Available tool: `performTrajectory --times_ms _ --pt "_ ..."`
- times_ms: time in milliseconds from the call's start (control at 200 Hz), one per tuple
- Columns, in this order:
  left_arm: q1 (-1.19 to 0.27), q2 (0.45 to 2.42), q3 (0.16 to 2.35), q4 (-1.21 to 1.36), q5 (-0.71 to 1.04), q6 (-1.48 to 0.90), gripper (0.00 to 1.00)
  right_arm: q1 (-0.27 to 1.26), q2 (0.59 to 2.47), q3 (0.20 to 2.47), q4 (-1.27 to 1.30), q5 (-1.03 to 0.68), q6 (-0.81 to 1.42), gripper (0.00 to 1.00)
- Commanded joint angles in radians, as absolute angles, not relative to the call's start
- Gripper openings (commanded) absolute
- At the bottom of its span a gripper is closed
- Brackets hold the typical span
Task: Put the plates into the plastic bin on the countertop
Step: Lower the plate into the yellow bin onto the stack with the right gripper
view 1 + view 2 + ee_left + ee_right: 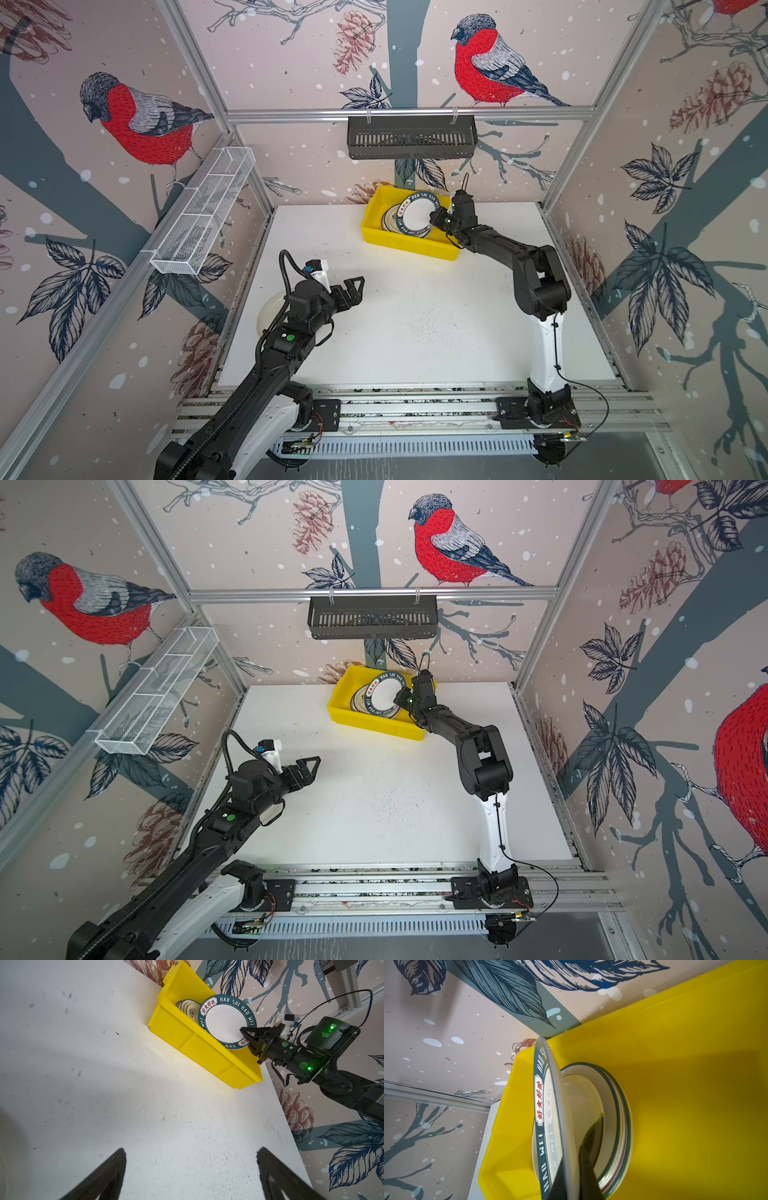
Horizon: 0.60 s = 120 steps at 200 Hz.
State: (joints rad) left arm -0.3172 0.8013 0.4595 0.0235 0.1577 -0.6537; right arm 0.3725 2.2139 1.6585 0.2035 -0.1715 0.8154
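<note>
Now, a teal-rimmed plate [225, 1022] lettered HAO SHI HAO WEI stands tilted on edge over the yellow plastic bin [187, 1043]. The bin sits at the far edge of the white countertop [415, 324], against the back wall. You have the right gripper [246, 1035] clenched on this plate's rim, one finger on each face. Beneath it, a stack of plates [616, 1118] lies on the bin floor. The right wrist view shows their nested teal rims at a slant, while both top views show only a sliver of them. Your left gripper [353, 291] hangs over the countertop's left side, jaws spread wide with nothing between them. A top view shows a cream plate [268, 311] lying half hidden beneath that arm.
</note>
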Motion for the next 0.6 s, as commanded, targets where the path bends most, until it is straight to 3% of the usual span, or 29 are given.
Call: performTrajectory --times_ms 0,115,330,385,510,595 --pt "-0.305 0.793 0.469 -0.005 0.158 -0.629 0.97 0.383 2.254 1.716 0.177 -0.134 0.816 0.0" --pt "-0.296 0.781 0.477 -0.028 0.152 -0.621 0.97 0.394 2.304 1.779 0.135 -0.129 0.795 0.0" --pt "-0.287 0.776 0.488 -0.043 0.144 -0.609 0.97 0.434 2.376 1.931 -0.047 -0.039 0.671 0.21" --pt "-0.287 0.781 0.492 -0.043 0.143 -0.605 0.97 0.434 2.373 1.923 -0.046 -0.04 0.669 0.34" --pt "-0.285 0.803 0.517 -0.055 0.15 -0.586 0.97 0.444 2.36 1.905 -0.051 -0.012 0.626 0.77" --pt "-0.284 0.813 0.53 -0.064 0.145 -0.575 0.97 0.454 2.35 1.9 -0.062 0.002 0.582 0.88"
